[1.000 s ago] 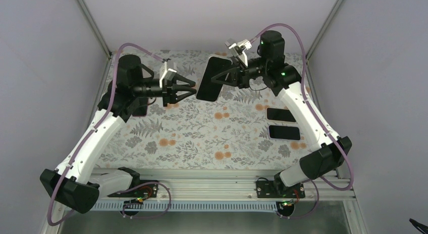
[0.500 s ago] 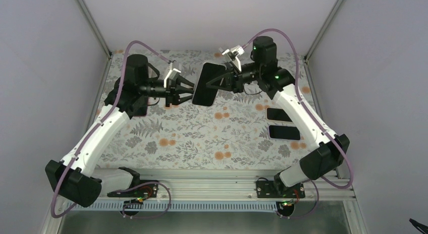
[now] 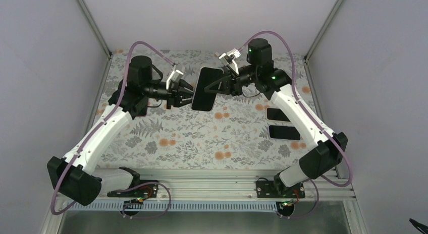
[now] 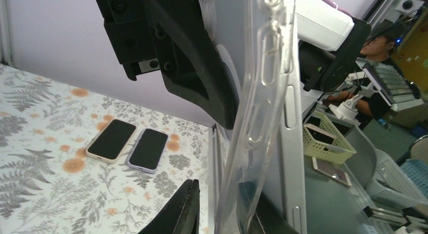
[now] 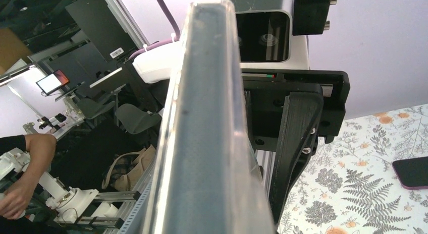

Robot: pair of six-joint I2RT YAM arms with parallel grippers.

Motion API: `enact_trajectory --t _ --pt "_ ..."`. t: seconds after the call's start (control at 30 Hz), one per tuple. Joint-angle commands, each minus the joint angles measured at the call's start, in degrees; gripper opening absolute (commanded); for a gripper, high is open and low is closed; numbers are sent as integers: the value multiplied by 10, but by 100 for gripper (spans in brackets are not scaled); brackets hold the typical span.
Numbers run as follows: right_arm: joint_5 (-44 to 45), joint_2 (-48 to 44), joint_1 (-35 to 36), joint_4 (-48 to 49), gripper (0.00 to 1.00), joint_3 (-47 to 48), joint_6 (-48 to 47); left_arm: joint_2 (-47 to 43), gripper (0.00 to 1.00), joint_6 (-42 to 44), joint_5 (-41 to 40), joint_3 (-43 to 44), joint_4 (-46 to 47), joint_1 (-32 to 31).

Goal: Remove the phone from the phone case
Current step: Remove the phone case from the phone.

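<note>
The phone in its clear phone case (image 3: 204, 89) hangs on edge in the air above the back of the table. My right gripper (image 3: 219, 82) is shut on it from the right. In the right wrist view the cased phone's edge (image 5: 212, 123) fills the middle and hides my own fingers. My left gripper (image 3: 189, 94) has come up to its left side. In the left wrist view the jaws stand open around the clear case rim (image 4: 257, 118). One finger (image 4: 184, 211) sits a small gap short of it, the other is behind the case.
Two more phones (image 3: 281, 114) (image 3: 284, 132) lie face up on the right of the floral table cloth (image 3: 202, 143); they also show in the left wrist view (image 4: 111, 139) (image 4: 147, 149). A metal frame rail (image 3: 202, 176) runs along the near edge.
My left gripper has moved right onto the phone's left edge and its jaws have narrowed. My right arm has carried the phone slightly left and back.
</note>
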Motion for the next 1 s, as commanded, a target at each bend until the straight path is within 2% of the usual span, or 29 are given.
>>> enact_trajectory --t 0.0,0.2,0.33,0.4,0.5,0.63,0.73,0.83,0.97 --pt "-43 14 58 -27 4 16 -22 23 19 -77 -33 -16 114 -10" --pt "2 30 56 -46 4 29 -30 18 11 -146 -6 -53 187 -10" --pt "25 38 49 -64 4 50 -43 20 5 -143 -9 -53 180 -6" --pt "47 39 42 -83 8 69 -59 22 3 -147 -11 -55 177 1" --pt "84 41 26 -103 20 91 -76 25 2 -162 -17 -63 184 16" --pt "115 44 -3 -110 55 103 -74 25 2 -206 -17 -74 212 31" --pt "129 42 -23 -110 75 107 -72 28 2 -251 -17 -83 234 52" --pt "162 39 -36 -112 88 111 -74 30 2 -299 -23 -102 269 72" --pt "260 34 -38 -122 95 120 -97 35 2 -354 -42 -120 297 91"
